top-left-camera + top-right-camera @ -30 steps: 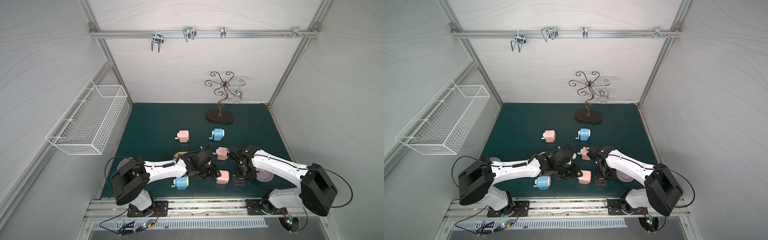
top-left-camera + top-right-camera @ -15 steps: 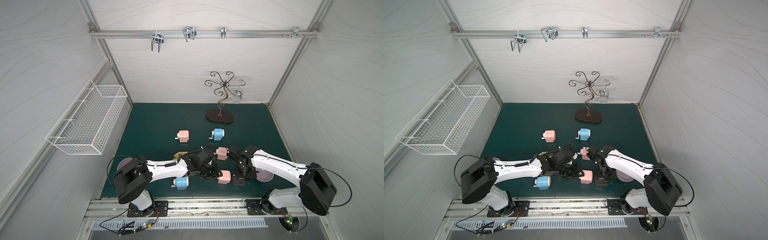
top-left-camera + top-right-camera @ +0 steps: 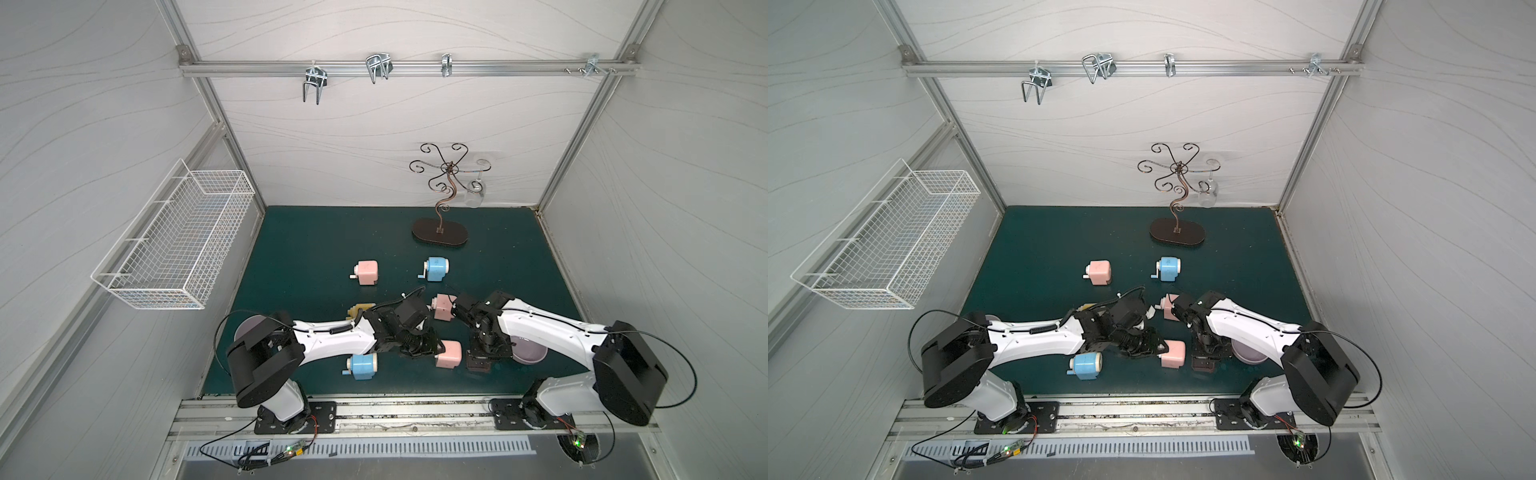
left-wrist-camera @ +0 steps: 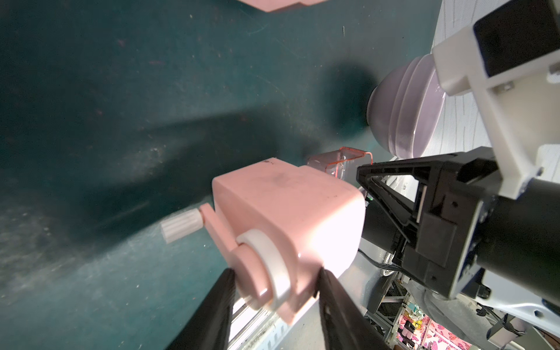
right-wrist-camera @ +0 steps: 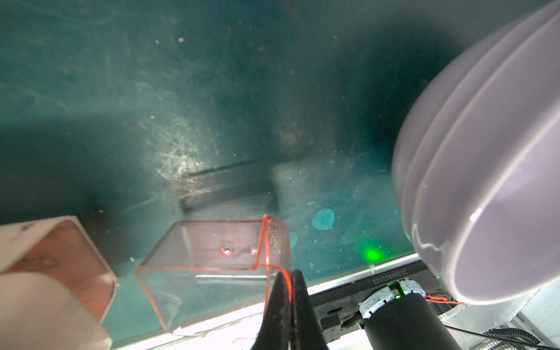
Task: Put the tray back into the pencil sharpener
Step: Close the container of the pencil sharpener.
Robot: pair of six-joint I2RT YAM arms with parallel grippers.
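In both top views the pink sharpener (image 3: 449,354) lies close to the near edge of the desk (image 3: 332,241). The left end effector (image 3: 436,353) grasps it from its left side. Just right of it, the right end effector (image 3: 480,358) points down onto the tray (image 3: 478,365), which shows only as a small dark shape here. A purple bowl (image 3: 530,354) sits just right of that. A blue sharpener (image 3: 363,365) lies to the left beside the left arm, and a second pink one (image 3: 442,307) lies just beyond the wrists. Open desk is mainly on the far side.

In the left wrist view the black fingers (image 4: 218,303) clamp the pink sharpener at its crank end. The tray (image 4: 339,160) shows past the other end, apart from it.

In the right wrist view the right end effector (image 5: 288,281) is clenched on one thin wall of the clear tray, its red rim between the fingers. The sharpener's open slot (image 5: 57,251) faces the tray across a gap, and the tray sits skewed to it. I cannot tell whether the tray rests on the desk.

Such a narrow pinch could let the tray swivel or slip when pushed. If it goes in crooked, a corner would likely catch on the slot's edge and jam. The sharpener, held only at one end, might twist away. The bowl crowds the right arm's swing, and the desk's near edge leaves little margin if anything is dropped.
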